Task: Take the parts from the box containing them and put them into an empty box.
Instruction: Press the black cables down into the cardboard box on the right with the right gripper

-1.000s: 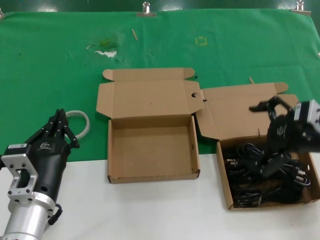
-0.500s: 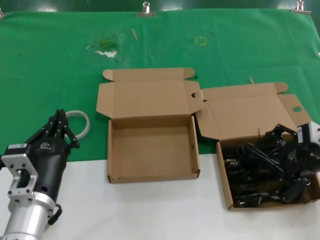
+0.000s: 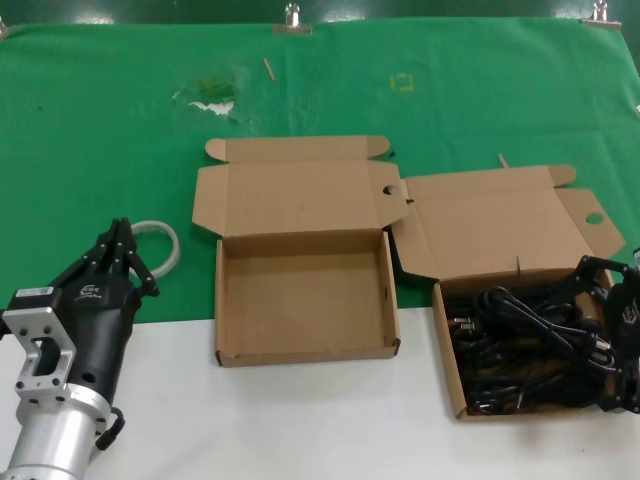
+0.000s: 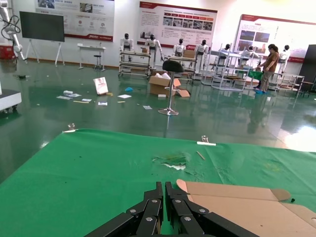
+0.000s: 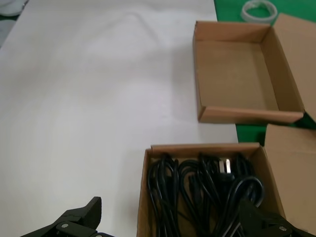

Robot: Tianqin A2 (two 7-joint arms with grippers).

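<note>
Cords [image 3: 520,345] lengthwise across box [image 3: 447,365]

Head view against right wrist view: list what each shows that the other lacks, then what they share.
Head view only: the left gripper, shut, parked over the table's near left.
Both: the right gripper with fingers spread wide over the power cords, the cords' box, the empty box, the ring of tubing, both lids.

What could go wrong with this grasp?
1. The right gripper, open, sits at the outer edge of the full box; one finger is outside the wall and could snag it.
2. The cords lie tangled; lifting one may drag others.
3. The empty box could slide on release.
</note>
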